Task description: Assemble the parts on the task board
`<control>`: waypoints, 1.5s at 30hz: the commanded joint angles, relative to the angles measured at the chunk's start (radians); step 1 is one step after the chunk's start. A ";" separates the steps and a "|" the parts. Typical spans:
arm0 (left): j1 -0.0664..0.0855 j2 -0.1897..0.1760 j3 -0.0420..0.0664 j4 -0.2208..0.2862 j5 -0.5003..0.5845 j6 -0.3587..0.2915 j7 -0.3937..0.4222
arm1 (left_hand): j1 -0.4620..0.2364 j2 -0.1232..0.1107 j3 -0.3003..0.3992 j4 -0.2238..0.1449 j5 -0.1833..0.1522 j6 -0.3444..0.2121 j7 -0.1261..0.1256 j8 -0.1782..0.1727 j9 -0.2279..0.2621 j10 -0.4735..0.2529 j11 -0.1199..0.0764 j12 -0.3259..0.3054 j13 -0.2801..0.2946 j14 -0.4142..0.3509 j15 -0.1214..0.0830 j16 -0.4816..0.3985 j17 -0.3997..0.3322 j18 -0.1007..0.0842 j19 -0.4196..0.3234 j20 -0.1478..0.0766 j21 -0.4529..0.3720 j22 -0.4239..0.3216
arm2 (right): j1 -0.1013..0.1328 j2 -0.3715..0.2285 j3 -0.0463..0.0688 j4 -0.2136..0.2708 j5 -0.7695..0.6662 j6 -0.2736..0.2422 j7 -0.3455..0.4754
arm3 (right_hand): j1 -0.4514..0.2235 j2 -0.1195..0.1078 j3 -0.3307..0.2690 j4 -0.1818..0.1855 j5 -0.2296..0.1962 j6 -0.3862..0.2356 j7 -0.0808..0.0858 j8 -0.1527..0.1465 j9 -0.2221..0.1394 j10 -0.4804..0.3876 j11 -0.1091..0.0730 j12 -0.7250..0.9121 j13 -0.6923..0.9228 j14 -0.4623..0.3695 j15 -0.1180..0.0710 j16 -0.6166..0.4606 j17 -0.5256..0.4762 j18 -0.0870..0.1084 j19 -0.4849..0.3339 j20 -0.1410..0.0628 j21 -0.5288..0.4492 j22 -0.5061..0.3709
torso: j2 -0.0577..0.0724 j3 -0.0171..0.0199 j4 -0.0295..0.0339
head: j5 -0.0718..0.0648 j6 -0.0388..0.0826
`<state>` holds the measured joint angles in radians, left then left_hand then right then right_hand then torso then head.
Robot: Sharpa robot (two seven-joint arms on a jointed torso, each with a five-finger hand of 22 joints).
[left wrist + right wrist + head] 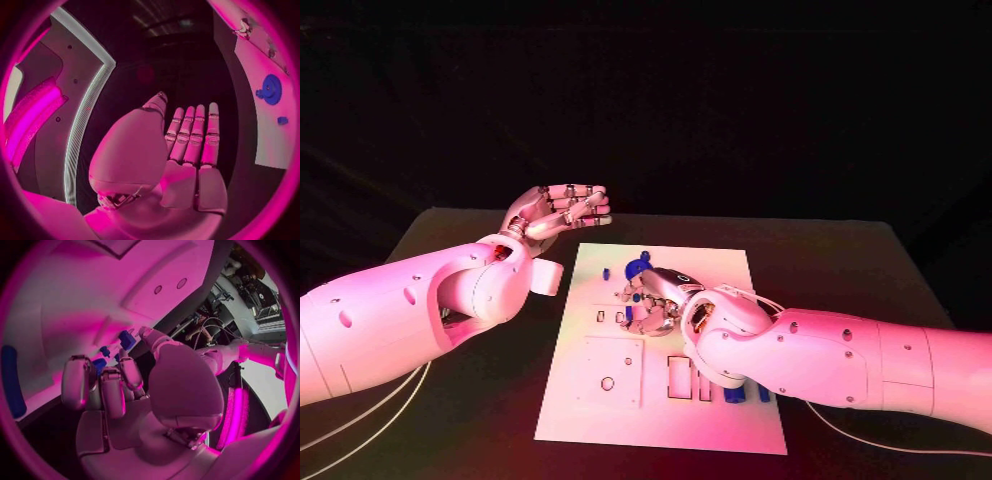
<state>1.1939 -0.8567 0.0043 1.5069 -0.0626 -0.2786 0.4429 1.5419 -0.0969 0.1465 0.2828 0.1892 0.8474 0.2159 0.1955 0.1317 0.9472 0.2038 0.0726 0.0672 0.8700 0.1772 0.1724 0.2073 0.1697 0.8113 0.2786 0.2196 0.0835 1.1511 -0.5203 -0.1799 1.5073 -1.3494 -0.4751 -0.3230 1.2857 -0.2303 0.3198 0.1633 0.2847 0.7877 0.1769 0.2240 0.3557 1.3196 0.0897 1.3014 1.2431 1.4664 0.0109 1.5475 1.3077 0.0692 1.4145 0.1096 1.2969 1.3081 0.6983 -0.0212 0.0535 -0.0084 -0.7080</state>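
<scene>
Pink light washes over the black table (848, 260), which runs from nine o'clock across to three. Beyond its far edge, up at twelve o'clock, hangs a dark backdrop (675, 90).

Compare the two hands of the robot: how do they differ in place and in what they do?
The left hand is raised beyond the task board's far left corner; the right hand is down over the board. The left hand holds nothing; the right hand's fingers curl among small blue parts. Both are silver, on white arms.

White task board (718, 420), blue parts (639, 267), black table (848, 270).
</scene>
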 commanded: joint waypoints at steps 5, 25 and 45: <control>0.000 0.001 0.001 -0.008 -0.044 0.009 -0.037 | -0.001 -0.005 0.004 0.001 -0.006 0.002 0.032 -0.005 -0.003 0.012 -0.001 -0.002 0.001 0.031 -0.010 0.015 0.019 0.014 0.023 0.001 0.019 0.004 | 0.005 -0.031 0.001 0.022 0.082 -0.086 0.162 | 0.152 0.048 -0.219 0.127 0.009 -0.048 0.016 -0.024 -0.035 -0.018 0.014 -0.008 -0.027 0.081 0.015 -0.010 0.159 0.006 -0.008 0.018 -0.026 0.019 | -0.003 0.0010 -0.0010 | 0.001 -0.003; 0.002 -0.010 0.001 -0.024 -0.504 0.167 -0.517 | -0.234 0.050 -0.123 0.011 -0.005 -0.052 -0.060 0.391 0.168 0.009 -0.123 0.858 0.502 0.542 -0.161 1.253 1.023 0.007 0.248 -0.163 0.806 0.502 | 0.124 -0.262 0.007 0.079 0.582 -0.113 0.522 | 0.165 0.086 -0.200 0.126 0.003 -0.015 0.008 0.018 -0.032 -0.087 0.008 -0.056 -0.098 0.056 0.009 -0.048 0.071 0.032 -0.074 0.014 -0.150 -0.070 | -0.016 0.0055 -0.0079 | 0.013 0.003; 0.023 0.101 0.001 -0.061 -0.820 0.424 -0.951 | -0.270 0.105 -0.193 0.011 -0.002 -0.069 -0.099 0.504 0.272 0.092 -0.162 1.026 0.653 0.662 -0.200 1.354 1.248 -0.058 0.449 -0.201 1.101 0.921 | 0.166 -0.356 0.007 -0.007 0.726 -0.116 0.513 | 0.160 0.089 -0.199 0.127 0.003 -0.013 0.007 0.022 -0.032 -0.088 0.006 -0.057 -0.101 0.054 0.008 -0.053 0.060 0.033 -0.077 0.013 -0.156 -0.075 | -0.021 0.0084 -0.0071 | 0.021 -0.011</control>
<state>1.2131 -0.7623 0.0047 1.4509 -0.8271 0.0736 -0.4217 1.2671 0.0048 -0.0400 0.2924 0.1854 0.7849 0.1151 0.7052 0.4049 1.0531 0.0396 1.1109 0.7383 1.4688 -0.0215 1.5248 1.3081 0.1303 1.2517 0.0772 1.3142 0.9924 1.3160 -0.8768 -0.1734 1.5031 -0.6599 -0.5912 0.1755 1.4462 -0.1485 0.1138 0.2910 0.2902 0.7698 0.1843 0.2399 0.3227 1.2413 0.0966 1.2497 1.1431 1.4648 0.0198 1.5009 1.3073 0.0847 1.3462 0.1236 1.1460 1.2351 0.6770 -0.0115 0.0457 0.0122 -0.7191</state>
